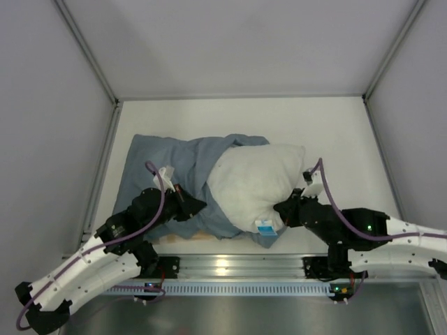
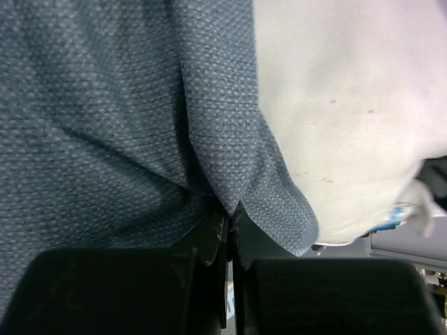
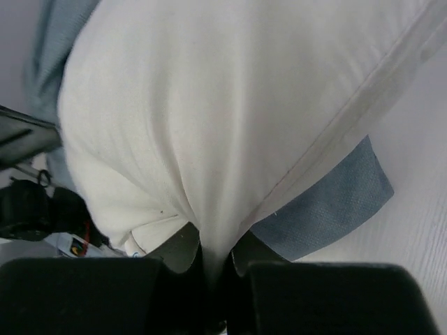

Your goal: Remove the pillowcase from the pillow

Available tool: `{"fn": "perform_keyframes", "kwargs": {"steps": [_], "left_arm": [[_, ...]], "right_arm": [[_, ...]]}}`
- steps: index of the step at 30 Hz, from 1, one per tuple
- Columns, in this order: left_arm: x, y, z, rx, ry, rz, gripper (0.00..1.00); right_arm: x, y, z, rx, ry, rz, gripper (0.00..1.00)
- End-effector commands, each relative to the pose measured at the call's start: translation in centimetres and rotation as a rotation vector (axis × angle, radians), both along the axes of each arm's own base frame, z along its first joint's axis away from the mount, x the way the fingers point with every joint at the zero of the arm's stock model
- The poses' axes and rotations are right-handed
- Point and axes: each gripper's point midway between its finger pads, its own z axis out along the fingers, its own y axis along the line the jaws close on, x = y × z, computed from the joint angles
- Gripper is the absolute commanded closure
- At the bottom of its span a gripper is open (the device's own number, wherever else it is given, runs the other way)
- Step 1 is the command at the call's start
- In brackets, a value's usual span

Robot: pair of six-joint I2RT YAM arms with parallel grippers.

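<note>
Left pincer point(image 2: 229, 218), closest to its own wrist lens: jaws pressed together on a fold of the pillowcase point(image 2: 105, 118), with the grey-blue weave bunching into the pinch. The grip sits just left of the pillow point(image 1: 255, 183), at its near-left flank. Right pincer point(image 3: 213, 255): also pressed together, pinching a tuck of white pillow fabric at the pillow's near-right side, close to the blue label point(image 1: 265, 227).

Task items, overhead view: the pillow lies on the bench point(image 1: 342, 125) with its long axis diagonal, label end toward the arms and the other end far-right. The pillowcase spreads to the pillow's left and far-left. A rumpled edge laps onto the pillow's far side and a strip shows under its near end. Most of the pillow's top is bare.

Key relation: the two grips flank the pillow, the cloth grip to its left and the pillow grip to its right.

Judgement: separation calls for opposite pulls, the left arm drawing the case leftward away from the pillow while the right arm anchors it.

Risks: cloth trapped under the pillow may drag it along, and the thin fold may slip out of the pinch.
</note>
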Motion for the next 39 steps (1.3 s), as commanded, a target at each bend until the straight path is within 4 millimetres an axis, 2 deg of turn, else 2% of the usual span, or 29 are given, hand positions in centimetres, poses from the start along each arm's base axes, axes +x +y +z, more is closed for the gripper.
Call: {"fn": "perform_keyframes", "kwargs": {"steps": [1,3,5,6,7,9,10,13,15,20,21,24,25,26,27,28,31,33,36,39], "left_arm": [[0.0,1.2,-0.6,0.039,0.017,0.048,1.0],[-0.1,1.6,-1.0,0.046,0.015,0.059,1.0],[0.0,1.9,-1.5,0.059,0.021,0.074,1.0],[0.1,2.0,-1.8,0.069,0.022,0.076,1.0],[0.1,2.1,-2.1,0.078,0.028,0.082,1.0],[0.4,2.3,-2.5,0.092,0.03,0.099,1.0],[0.4,2.4,-2.8,0.1,0.036,0.104,1.0],[0.6,2.4,-3.1,0.111,0.044,0.111,1.0],[0.7,2.1,-3.1,0.117,0.053,0.107,1.0],[0.5,0.3,-2.2,0.088,0.049,0.029,1.0],[0.6,-0.4,-1.5,0.059,0.027,0.005,0.93],[0.1,-2.6,0.2,-0.024,0.001,-0.097,0.54],[-0.4,-3.4,0.4,-0.045,0.009,-0.144,0.29],[-0.5,-3.9,0.6,-0.06,0.005,-0.163,0.23],[-0.4,-4.4,1.4,-0.088,-0.016,-0.177,0.15],[-0.4,-4.6,1.5,-0.095,-0.018,-0.187,0.05],[-0.2,-5.2,1.1,-0.079,-0.005,-0.199,0.02],[0.6,-4.4,0.3,-0.032,0.019,-0.139,0.01],[1.2,-2.4,-2.7,0.061,0.089,-0.025,0.02],[0.7,-1.7,-4.9,0.058,0.131,0.009,0.06]], "right_arm": [[2.4,-3.5,9.5,0.172,-0.19,-0.127,1.0],[2.8,-6.3,11.4,0.188,-0.23,-0.188,1.0],[2.8,-10.7,13.1,0.211,-0.257,-0.257,1.0],[2.7,-12.3,13.6,0.228,-0.263,-0.276,1.0],[2.3,-14.9,14.4,0.274,-0.271,-0.295,1.0],[2.0,-17.6,14.9,0.326,-0.278,-0.32,1.0],[1.6,-19.7,14.9,0.367,-0.277,-0.333,1.0],[1.2,-22.0,14.5,0.423,-0.267,-0.355,1.0],[1.1,-21.7,13.7,0.408,-0.257,-0.345,1.0],[1.4,-18.2,10.8,0.314,-0.21,-0.327,1.0],[1.4,-17.7,10.4,0.305,-0.2,-0.323,1.0],[1.5,-15.1,7.5,0.236,-0.166,-0.299,1.0],[1.5,-14.3,7.1,0.244,-0.154,-0.292,1.0],[1.4,-13.6,6.4,0.239,-0.137,-0.275,1.0],[1.4,-12.7,4.8,0.205,-0.126,-0.265,1.0],[1.3,-11.9,4.3,0.22,-0.11,-0.26,1.0],[1.0,-9.9,0.9,0.186,-0.059,-0.238,1.0],[0.9,-9.2,-1.5,0.159,-0.026,-0.243,1.0],[1.0,-9.0,-3.0,0.16,0.0,-0.272,1.0],[1.2,-9.2,-2.8,0.143,-0.016,-0.279,1.0]]}}
